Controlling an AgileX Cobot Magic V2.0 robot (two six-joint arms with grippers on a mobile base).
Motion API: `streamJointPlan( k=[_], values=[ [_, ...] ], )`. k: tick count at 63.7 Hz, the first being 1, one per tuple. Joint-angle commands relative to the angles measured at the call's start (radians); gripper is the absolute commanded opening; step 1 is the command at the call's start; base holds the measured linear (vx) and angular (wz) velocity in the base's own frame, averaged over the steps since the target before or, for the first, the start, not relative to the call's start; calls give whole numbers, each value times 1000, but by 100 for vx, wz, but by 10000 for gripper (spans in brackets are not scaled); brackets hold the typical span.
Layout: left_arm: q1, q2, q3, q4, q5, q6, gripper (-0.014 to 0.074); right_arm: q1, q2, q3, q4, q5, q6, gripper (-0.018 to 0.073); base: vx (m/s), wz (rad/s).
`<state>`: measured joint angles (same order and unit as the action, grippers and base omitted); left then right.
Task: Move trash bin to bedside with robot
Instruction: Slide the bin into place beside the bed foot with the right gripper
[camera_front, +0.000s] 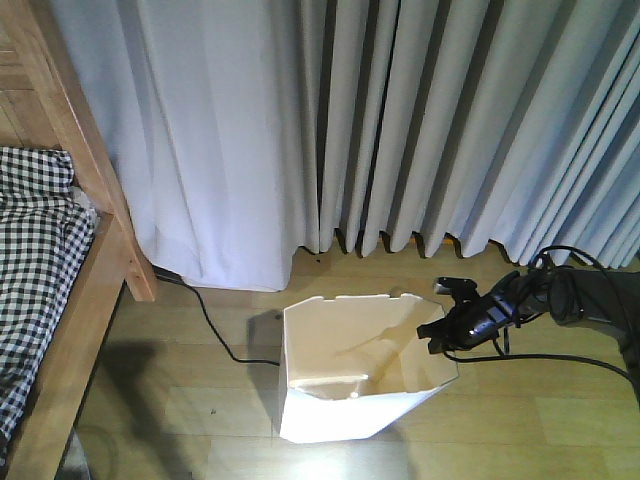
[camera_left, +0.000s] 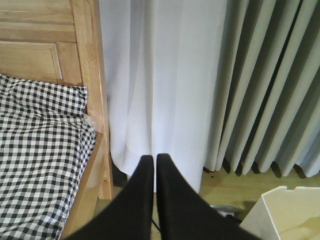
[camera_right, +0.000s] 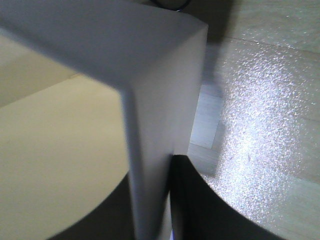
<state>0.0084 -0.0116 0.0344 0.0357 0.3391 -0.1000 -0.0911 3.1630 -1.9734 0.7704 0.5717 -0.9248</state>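
The white trash bin (camera_front: 350, 400) stands on the wooden floor, its cream inside showing. My right gripper (camera_front: 440, 330) is shut on the bin's right rim. In the right wrist view the bin wall (camera_right: 165, 100) runs between the two black fingers (camera_right: 210, 205) of that gripper (camera_right: 150, 200). The bedside, a light wooden bed frame (camera_front: 100, 270) with checked bedding (camera_front: 40, 260), lies to the left, a stretch of floor away from the bin. My left gripper (camera_left: 154, 159) hangs shut and holds nothing, facing the curtains; a corner of the bin (camera_left: 285, 215) shows at its lower right.
Pale grey curtains (camera_front: 400, 120) hang along the back wall down to the floor. A black cable (camera_front: 215, 330) runs across the floor from the bed's corner to the bin. The right arm's cables (camera_front: 590, 330) trail off to the right.
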Motion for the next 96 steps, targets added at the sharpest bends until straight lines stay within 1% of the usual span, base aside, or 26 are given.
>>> streamJointPlan(
  k=[1,30,64,74,96],
  values=[
    [-1,18,3,-2,-73,-4,-6,-7,-80,-34,60,119,23,13,0,0],
    [-1,18,3,-2,-73,-4,-6,-7,-77,-34,37,60,23,47,0,0],
    [-1,18,3,-2,-73,-4,-6,-5,-77,-34,27,55,32,95,0,0],
    [-1,18,3,-2,-73,-4,-6,-5,-77,-34,13,55,49,136,0,0],
    [-1,18,3,-2,-73,-4,-6,-5,-77,-34,-2,58,74,267,0,0]
  ],
)
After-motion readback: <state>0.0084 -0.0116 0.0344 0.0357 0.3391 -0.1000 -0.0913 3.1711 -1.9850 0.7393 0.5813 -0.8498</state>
